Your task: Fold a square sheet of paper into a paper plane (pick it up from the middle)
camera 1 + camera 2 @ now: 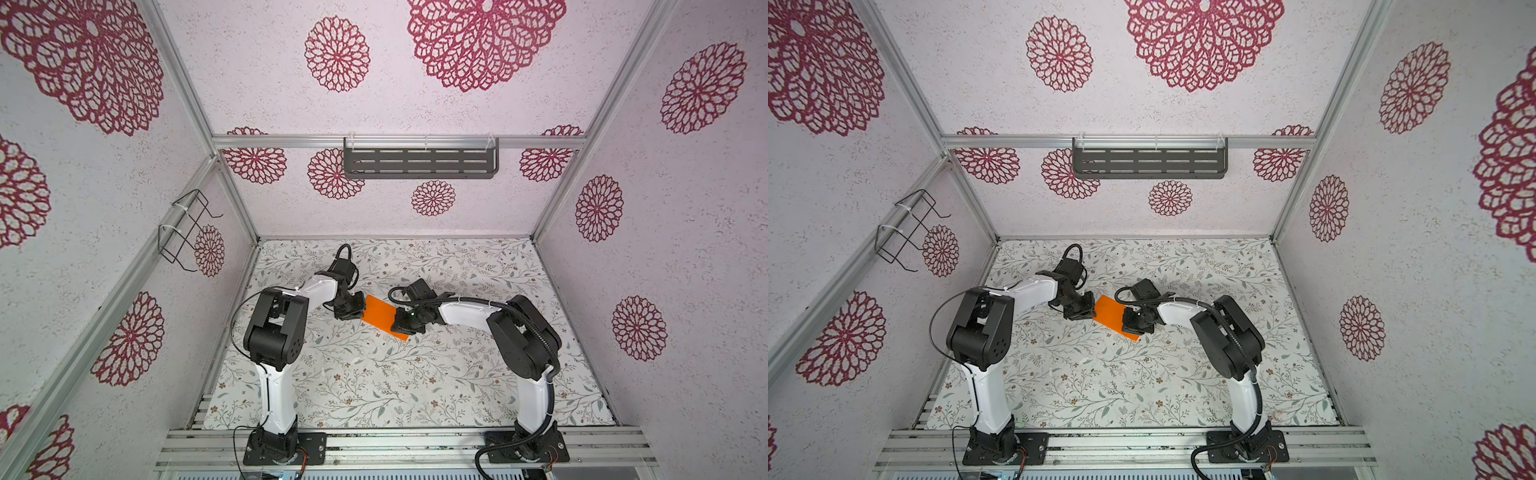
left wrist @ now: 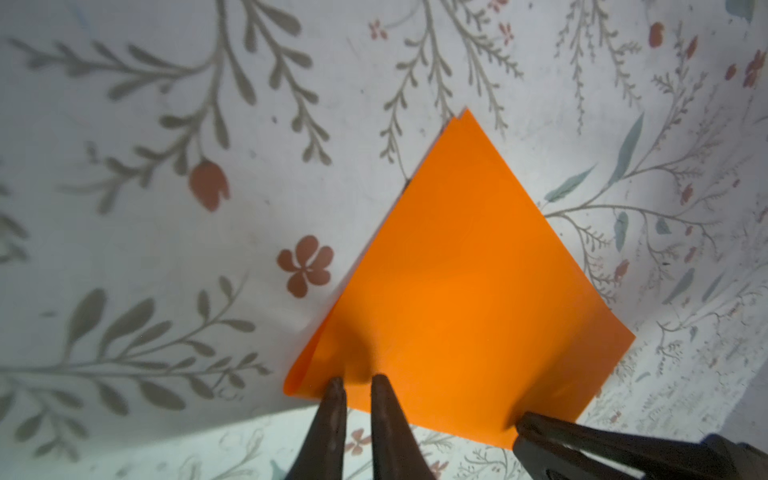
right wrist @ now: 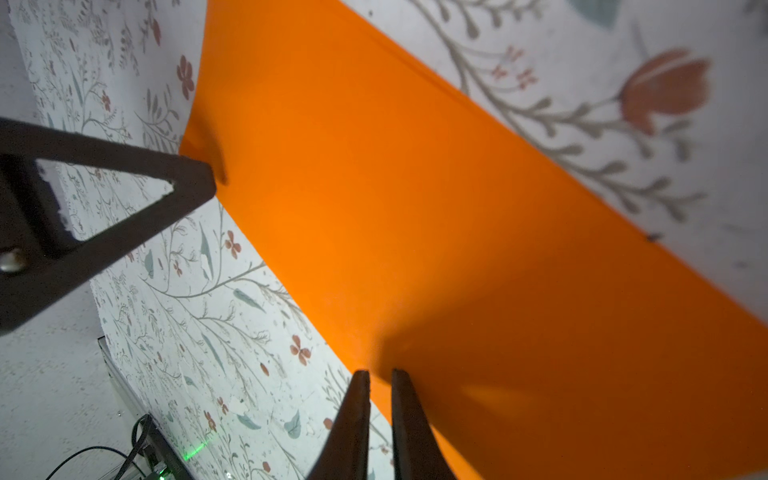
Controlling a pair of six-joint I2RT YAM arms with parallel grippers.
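Black 2-fingered left gripper has its jaws drawn almost together with just a slit between them. Its tips are set down on the edge of the thin bright orange square sheet of paper, which lies doubled over into an oblong, and they sit close to its rounded fold, resting on it rather than pinching it. My black right gripper is likewise all but clenched, tips down across the sheet's long edge and holding nothing. From above I get less: in both top views the 2 gripper bodies cover the short ends of the paper. That hides the fingertips and leaves only the middle strip showing, tilted at mid-table on the white leaf-and-flower printed table cover. On the right wrist camera the sheet runs off the frame at 3 sides. On the left wrist camera 1 corner sits behind a right-gripper finger. Further off, a grey slotted metal shelf hangs on the back wall and a black wire rack on the left wall, both well apart from the arms.
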